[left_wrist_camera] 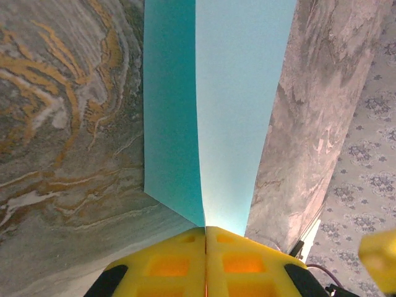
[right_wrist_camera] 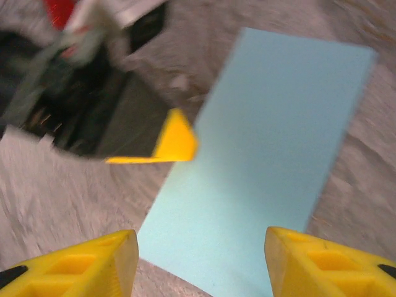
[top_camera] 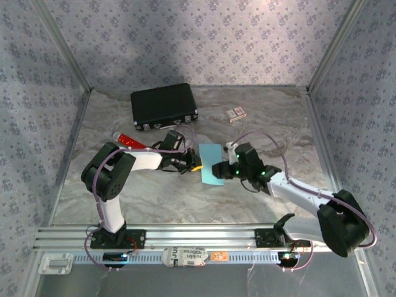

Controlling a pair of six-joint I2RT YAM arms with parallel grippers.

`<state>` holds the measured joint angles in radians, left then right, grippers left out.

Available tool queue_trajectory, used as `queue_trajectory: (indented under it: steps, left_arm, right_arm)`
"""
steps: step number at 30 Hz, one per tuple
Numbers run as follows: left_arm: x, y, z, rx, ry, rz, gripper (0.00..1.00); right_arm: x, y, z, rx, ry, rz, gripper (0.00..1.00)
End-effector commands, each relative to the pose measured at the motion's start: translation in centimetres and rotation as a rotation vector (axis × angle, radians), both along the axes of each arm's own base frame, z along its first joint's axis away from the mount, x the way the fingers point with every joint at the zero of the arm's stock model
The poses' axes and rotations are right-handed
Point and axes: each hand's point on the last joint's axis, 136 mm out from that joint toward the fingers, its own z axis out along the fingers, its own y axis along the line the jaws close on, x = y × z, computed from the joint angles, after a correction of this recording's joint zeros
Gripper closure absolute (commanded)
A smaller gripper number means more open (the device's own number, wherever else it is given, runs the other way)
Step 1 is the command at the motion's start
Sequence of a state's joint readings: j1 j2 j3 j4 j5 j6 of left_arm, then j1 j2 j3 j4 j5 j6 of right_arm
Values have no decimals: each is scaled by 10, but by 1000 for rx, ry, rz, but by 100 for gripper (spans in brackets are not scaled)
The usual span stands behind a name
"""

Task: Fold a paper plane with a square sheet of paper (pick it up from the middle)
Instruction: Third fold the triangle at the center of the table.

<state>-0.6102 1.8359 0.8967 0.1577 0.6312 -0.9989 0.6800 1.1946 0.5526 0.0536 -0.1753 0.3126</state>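
The left gripper (left_wrist_camera: 205, 240) pinched the folded square sheet of paper (left_wrist_camera: 241, 111) at its left edge; the right gripper (right_wrist_camera: 201, 263), jaws apart, probably needed to press it flat evenly.

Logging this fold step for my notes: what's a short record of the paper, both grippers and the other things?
paper sheet: light blue rectangle, mid-table, creased
left gripper: jaws shut on the sheet's edge
right gripper: jaws open over the sheet, empty
black case: closed, far left
card box: right of the case
red tube: near side of the case, left
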Motion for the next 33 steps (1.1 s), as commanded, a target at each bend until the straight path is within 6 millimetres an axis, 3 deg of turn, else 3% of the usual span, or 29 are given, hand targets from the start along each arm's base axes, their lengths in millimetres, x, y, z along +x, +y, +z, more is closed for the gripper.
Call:
queue_trajectory:
  steps: [1, 9, 26, 33]
  left_arm:
    - [-1, -1, 15, -34, -3, -3, 93]
    - [0, -3, 15, -51, 9, 5, 93]
    - [1, -2, 15, -52, 14, 19, 94]
    - [0, -2, 14, -54, 16, 20, 93]
  right_arm:
    - [-10, 8, 0, -177, -290, 168, 41]
    - [-38, 42, -22, -335, -416, 361, 41]
    - [-22, 49, -49, -551, -535, 265, 41]
    - [-21, 46, -53, -566, -536, 239, 53]
